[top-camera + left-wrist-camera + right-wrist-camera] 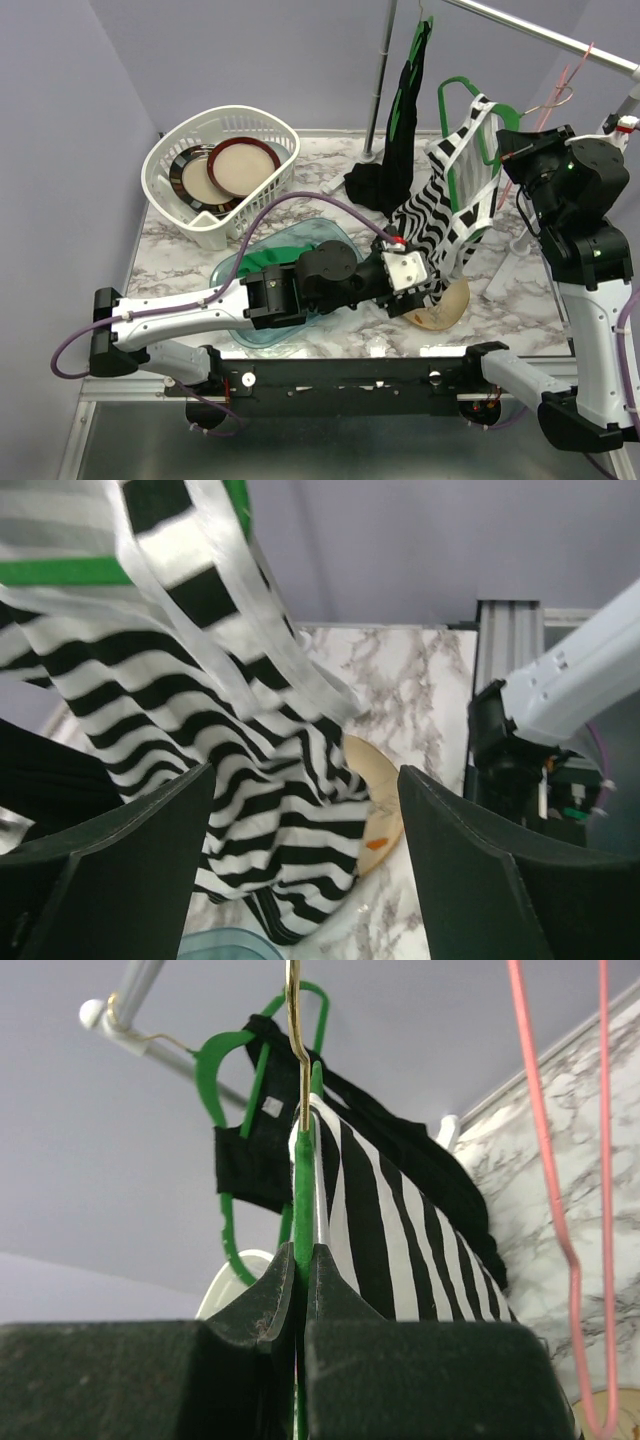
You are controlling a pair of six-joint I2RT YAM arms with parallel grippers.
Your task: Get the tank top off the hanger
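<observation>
While my left gripper [305, 778] hangs released around the striped tank top [150, 690], centre frame | my right gripper [303, 1260] clenched on the hanger [302, 1185] | risk: ungripped cloth may stay hooked on the hanger.

The tank top [440, 215] is black-and-white zebra-striped. It hangs on the hanger [303, 1200] at the right of the scene, its straps over the hanger's shoulders. Its body trails down and to the left, and the hem reaches the desk [340, 170]. The hanger is green with a gold metal hook.
</observation>
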